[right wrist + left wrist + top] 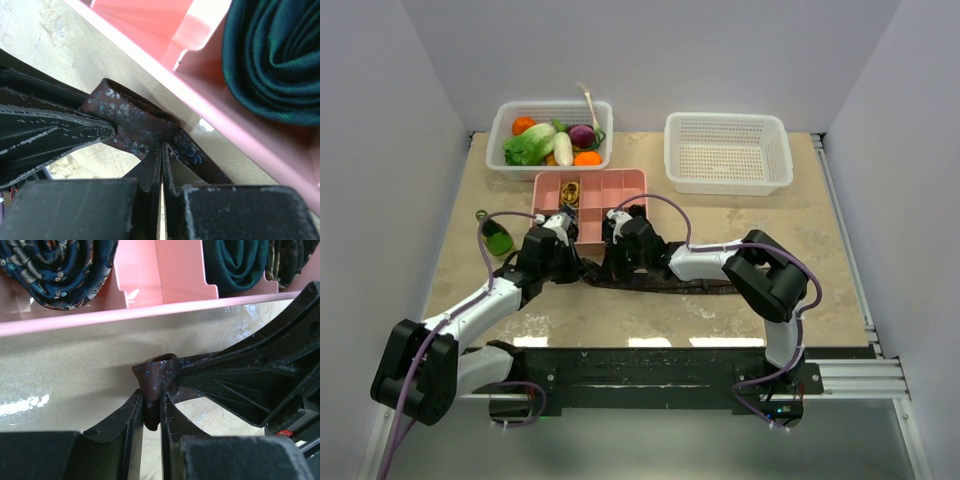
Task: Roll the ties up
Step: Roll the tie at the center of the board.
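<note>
1. Left fingers (135,409) are all but closed, and only a fold of the brownish-maroon, pale-flecked fabric necktie (157,372) fills the narrow gap between them.
2. Right fingers (154,165) are pressed together to a hairline slit. They appear to pinch a layer of the same fold from the opposite side, so both pairs of tips meet at one spot on the necktie.
3. That fold sits at the centre of both wrist views and is a first small loop, not yet a coil. In the top view the rest of the necktie lies as a flat dark strip on the beige stone-patterned desk (740,225), running right from the fingers across the middle of the frame.
4. The step in hand looks like starting the roll at one end. The next move calls for turning the pinched loop over onto the flat strip. One pair of fingers should hold the core tight while the other re-grips, with the strip straight so the layers stack evenly.
5. Just above the fold runs the front wall of the pink plastic divided tray (75,322). Its compartments hold finished rolls: a dark blue patterned coil (55,270) at upper left of the left wrist view and a dark green coil (240,265) at upper right.
6. The left arm (470,310) and right arm (770,280) reach in from the bottom of the top view with elbows bent and wrists low over the desk. They converge nose to nose just below the tray.
</note>
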Tool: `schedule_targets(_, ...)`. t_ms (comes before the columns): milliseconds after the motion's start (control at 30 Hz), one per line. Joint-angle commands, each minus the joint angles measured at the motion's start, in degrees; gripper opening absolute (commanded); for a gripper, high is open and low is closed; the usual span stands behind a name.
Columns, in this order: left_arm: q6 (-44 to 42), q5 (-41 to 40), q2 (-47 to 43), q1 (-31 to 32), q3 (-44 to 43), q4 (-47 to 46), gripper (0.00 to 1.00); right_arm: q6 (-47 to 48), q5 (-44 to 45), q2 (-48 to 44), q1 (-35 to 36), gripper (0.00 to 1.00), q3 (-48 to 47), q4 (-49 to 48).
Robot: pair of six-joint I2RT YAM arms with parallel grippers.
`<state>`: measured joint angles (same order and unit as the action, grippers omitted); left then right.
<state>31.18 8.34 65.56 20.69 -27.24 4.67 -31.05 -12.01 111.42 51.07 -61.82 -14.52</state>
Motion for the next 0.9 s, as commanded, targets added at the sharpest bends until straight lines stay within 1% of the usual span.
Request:
schedule_targets(0,-2.96,-1.91,0.71,2.95,-4.04,1.92,0.02,-0.33,-1.08,0.47,0.70,0.00,-2.34,-1.56)
schedule_targets(133,-3.14,-8.05,3.69,7.95,-7.37,4.47,0.01,-0.42,-1.26,0.82,1.05,0.00,-2.69,-1.65)
schedule_targets(167,-3.14,-8.25,4.13,9.36,-7.82,4.74,0.01,-0.33,-1.26,0.99,1.05,0.00,-2.86,-1.56)
schedule_targets(233,-2.97,-10.18,4.75,10.16,-8.52,4.74,0.01,-0.42,-1.44,1.35,1.05,0.00,-2.95,-1.39)
schedule_targets(467,-2.88,-11.33,2.82,10.51,-8.70,3.42,0.05,-0.94,-2.05,1.52,1.31,0.00,-2.34,-2.35)
schedule_targets(633,-3.76,-10.54,1.85,10.69,-8.79,2.80,0.11,-1.12,-2.58,1.52,1.40,0.00,-2.25,-2.88)
schedule_targets(867,-4.55,-9.92,1.59,10.95,-8.44,2.98,0.10,-1.38,-2.84,1.61,1.66,0.00,-1.64,-3.14)
